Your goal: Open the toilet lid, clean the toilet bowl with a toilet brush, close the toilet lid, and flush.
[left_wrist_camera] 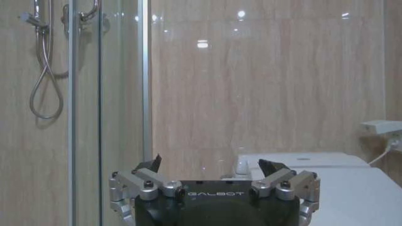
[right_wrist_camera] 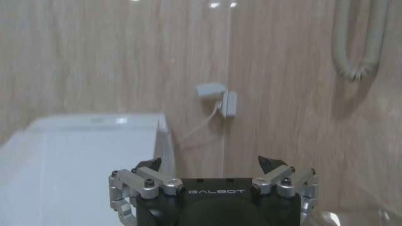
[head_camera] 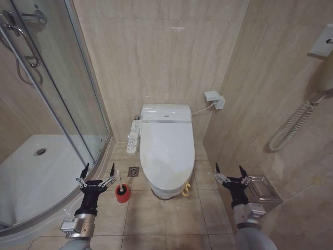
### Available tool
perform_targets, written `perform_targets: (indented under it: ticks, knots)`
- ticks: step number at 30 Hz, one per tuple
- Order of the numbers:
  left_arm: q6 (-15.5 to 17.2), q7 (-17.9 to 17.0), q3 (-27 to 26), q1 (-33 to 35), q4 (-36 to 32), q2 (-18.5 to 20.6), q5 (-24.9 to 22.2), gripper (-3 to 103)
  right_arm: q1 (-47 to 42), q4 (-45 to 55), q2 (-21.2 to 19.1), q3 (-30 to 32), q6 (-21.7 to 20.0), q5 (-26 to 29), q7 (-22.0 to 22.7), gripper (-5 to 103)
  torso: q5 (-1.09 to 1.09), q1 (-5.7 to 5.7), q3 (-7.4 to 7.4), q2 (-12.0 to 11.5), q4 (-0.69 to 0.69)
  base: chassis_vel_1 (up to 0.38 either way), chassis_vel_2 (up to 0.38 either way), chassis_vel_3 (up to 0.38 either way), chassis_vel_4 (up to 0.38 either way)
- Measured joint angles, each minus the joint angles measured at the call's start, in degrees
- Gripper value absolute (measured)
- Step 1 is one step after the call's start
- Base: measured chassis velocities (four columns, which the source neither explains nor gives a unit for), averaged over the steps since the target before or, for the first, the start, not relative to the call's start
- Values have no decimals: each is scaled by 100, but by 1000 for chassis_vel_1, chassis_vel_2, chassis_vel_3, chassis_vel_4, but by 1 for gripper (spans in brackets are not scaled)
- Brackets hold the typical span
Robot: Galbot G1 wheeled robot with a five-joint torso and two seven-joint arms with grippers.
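The white toilet lid (head_camera: 166, 151) lies shut over the toilet bowl, which is hidden beneath it; a small yellow loop tag (head_camera: 186, 189) hangs at its front right edge. The toilet brush (head_camera: 120, 183) stands in its round red cup holder (head_camera: 122, 194) on the floor just left of the toilet's front. My left gripper (head_camera: 98, 170) is open, held up just left of the brush. My right gripper (head_camera: 229, 170) is open to the right of the toilet, near the side wall. The lid's flat top (left_wrist_camera: 358, 197) also shows in the left wrist view and in the right wrist view (right_wrist_camera: 82, 160).
A curved glass shower enclosure (head_camera: 62, 104) and its raised base stand at the left. The button panel (head_camera: 133, 136) sticks out on the toilet's left side. A wall socket (head_camera: 215, 99) sits behind, a hose (head_camera: 294, 125) hangs on the right wall, and a steel box (head_camera: 261, 190) rests below it.
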Motion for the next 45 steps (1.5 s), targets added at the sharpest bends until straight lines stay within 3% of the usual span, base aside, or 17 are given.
perform_targets:
  ticks: [13, 22, 35, 45]
  knots:
    - [0, 0, 0, -3, 0, 0, 0, 100, 73, -1026, -161, -660, 45, -404, 53, 100, 0, 3, 1, 0, 1, 8, -10, -9, 8]
    - [0, 0, 0, 0, 0, 0, 0, 100, 407, -1449, 21, -730, 605, -337, 252, 100, 0, 3, 1, 0, 1, 0, 0, 0, 0]
    - [0, 0, 0, 3, 0, 0, 0, 100, 430, -1369, -94, -584, 546, -148, 266, 100, 1, 1, 1, 0, 0, -9, 13, 15, -12]
    - [0, 0, 0, -2, 0, 0, 0, 100, 445, -1539, -193, -569, 396, -694, 342, 100, 1, 7, 2, -2, 0, -53, 54, 58, -64]
